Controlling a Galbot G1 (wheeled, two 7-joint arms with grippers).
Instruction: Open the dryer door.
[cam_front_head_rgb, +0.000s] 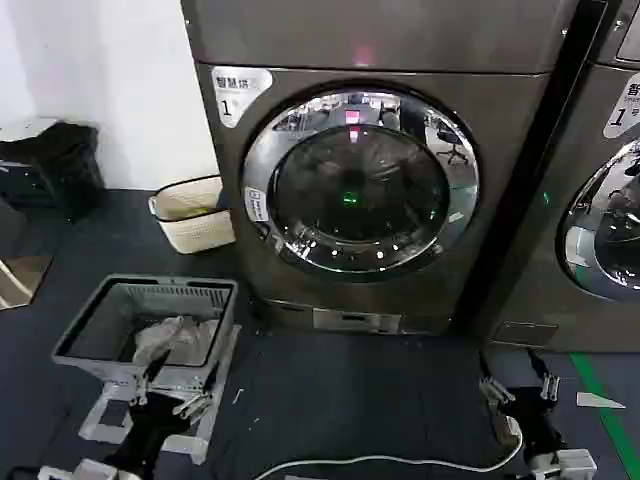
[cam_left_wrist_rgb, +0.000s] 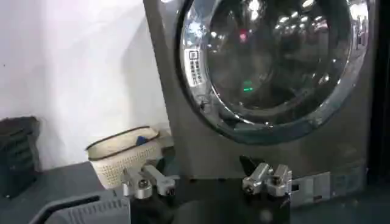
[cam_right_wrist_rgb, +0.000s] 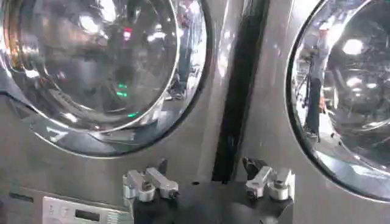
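Head view: the dryer door (cam_front_head_rgb: 360, 180) is fully closed, chrome rim flush against the front of the dryer (cam_front_head_rgb: 300, 260), so nothing is done yet; reach, catch the rim and swing it out all remain. The door sits centre, above the floor, with a second machine (cam_front_head_rgb: 600, 200) to the right. Left gripper (cam_front_head_rgb: 163, 400) is low near the grey basket (cam_front_head_rgb: 130, 300), jaws spread apart, holding and touching nothing. Right gripper (cam_front_head_rgb: 520, 388) is low at the floor near a white cable (cam_front_head_rgb: 400, 462), jaws also apart and empty. Both are well clear of the door.
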